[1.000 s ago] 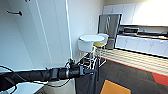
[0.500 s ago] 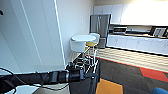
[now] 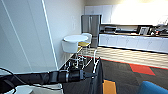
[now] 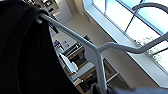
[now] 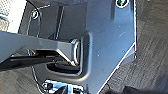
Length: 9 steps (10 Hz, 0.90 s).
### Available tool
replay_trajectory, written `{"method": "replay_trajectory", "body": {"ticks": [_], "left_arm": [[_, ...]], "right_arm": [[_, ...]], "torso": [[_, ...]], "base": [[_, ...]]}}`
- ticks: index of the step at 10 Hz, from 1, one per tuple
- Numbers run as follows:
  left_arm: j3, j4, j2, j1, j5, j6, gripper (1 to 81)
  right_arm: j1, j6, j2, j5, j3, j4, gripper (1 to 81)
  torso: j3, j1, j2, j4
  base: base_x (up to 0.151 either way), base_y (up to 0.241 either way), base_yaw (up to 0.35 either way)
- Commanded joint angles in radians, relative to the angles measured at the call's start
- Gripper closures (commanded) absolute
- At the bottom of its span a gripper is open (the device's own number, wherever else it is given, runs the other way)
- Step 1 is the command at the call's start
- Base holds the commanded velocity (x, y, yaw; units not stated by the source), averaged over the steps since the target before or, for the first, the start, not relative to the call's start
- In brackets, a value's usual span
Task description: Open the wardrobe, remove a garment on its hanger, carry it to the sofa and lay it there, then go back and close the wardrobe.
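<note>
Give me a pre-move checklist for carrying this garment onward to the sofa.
1. Hanger held: ok. The left gripper is shut on the white hanger.
2. Garment on hanger: ok. The black garment hangs limp below it; the left wrist view shows the cloth draped over the hanger's shoulder.
3. Garment clear of floor: cannot tell; its lower end is cut off.
4. Sofa in sight: ok. The blue sofa shows at lower right.
5. Obstacles: ok. The round white table and chairs stand off by the wall.
</note>
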Motion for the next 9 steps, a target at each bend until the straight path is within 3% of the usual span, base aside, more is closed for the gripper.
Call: {"method": "replay_trajectory", "body": {"ticks": [1,9], "left_arm": [[0.028,0.022,0.0,-0.147,-0.028,0.012,81.1],[0.034,0.031,0.011,-0.147,-0.028,0.013,81.1]], "right_arm": [[0.026,0.0,-0.015,-0.065,0.002,0.004,1.0],[0.023,0.0,-0.012,-0.064,0.002,0.002,1.0]], "torso": [[0.0,0.0,0.0,0.0],[0.0,0.0,0.0,0.0]], "base": [[0.0,0.0,-0.236],[0.0,0.0,-0.237]]}}
